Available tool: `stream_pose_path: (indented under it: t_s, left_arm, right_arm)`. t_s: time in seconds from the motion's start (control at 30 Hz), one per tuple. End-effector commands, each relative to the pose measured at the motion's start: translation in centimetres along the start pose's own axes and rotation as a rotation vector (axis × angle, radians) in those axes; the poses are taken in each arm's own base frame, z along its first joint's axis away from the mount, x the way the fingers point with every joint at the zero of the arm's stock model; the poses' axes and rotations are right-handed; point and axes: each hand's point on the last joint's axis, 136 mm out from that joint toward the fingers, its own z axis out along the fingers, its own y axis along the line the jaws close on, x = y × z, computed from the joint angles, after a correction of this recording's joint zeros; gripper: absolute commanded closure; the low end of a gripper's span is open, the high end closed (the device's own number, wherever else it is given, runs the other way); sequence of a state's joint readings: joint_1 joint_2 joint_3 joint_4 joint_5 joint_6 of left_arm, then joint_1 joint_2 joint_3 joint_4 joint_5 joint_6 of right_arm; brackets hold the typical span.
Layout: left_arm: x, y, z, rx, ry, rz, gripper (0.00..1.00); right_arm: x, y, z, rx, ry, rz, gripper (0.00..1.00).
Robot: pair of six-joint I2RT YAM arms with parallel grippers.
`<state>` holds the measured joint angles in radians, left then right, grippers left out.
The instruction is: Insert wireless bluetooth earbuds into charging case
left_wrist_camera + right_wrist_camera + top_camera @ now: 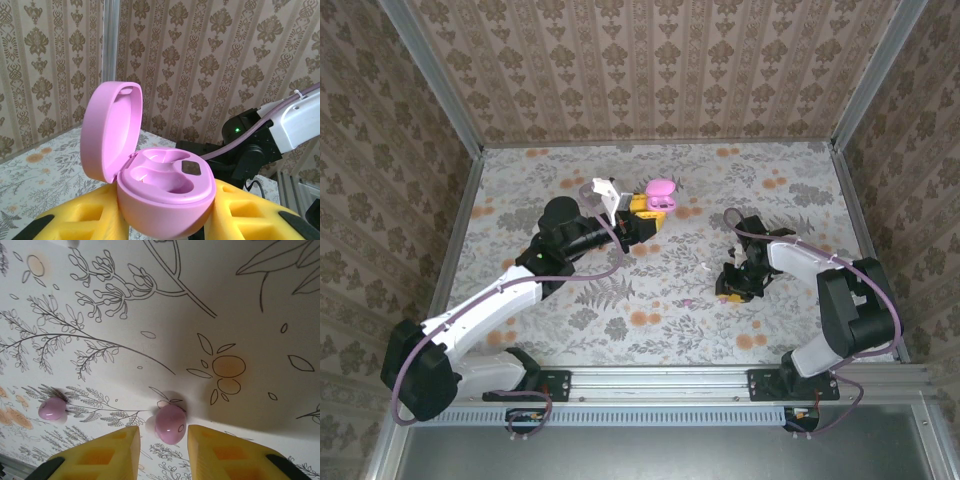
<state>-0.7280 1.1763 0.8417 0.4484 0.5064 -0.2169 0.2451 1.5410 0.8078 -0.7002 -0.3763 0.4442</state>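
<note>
Surface: a table point(800, 180) under a cloth printed with ferns and orange flowers, with patterned wallpaper on three sides.

Item 1: pink charging case point(165, 195), far of centre. Its lid is hinged open and I see no bud in its wells. My left gripper point(642, 222) clamps it between yellow foam fingers, mouth upward.

Item 2: pale pink earbud point(170, 424), lying on the cloth right of centre. It sits directly between the fingers of my right gripper point(164, 432), which stands narrow. A sliver of cloth shows on the bud's left side, so I judge it bracketed, not pinched. Its long axis runs roughly along the fingers' gap.

Item 3: second earbud point(53, 409), loose on the cloth, apart to the left of that gripper.

The right arm is nearer both buds. The case lies far-left of it.
</note>
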Motion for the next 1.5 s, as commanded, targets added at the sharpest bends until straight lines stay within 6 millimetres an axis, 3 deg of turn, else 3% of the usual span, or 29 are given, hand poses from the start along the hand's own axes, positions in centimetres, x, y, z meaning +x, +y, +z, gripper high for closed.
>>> stream_pose_path:
  t_s: [0.0, 0.4, 1.47]
  left_arm:
    - [-1.2, -0.4, 0.1, 0.008, -0.027, 0.005, 0.63]
    - [-1.3, -0.3, 0.3, 0.008, -0.021, -0.002, 0.63]
    - [-1.2, -0.2, 0.7, 0.01, -0.014, -0.013, 0.63]
  right_arm:
    - [1.3, -0.6, 0.6, 0.007, 0.058, 0.014, 0.67]
    - [1.2, -0.5, 1.5, -0.002, 0.075, 0.013, 0.72]
    - [-0.6, 1.2, 1.7, -0.001, 0.038, -0.014, 0.71]
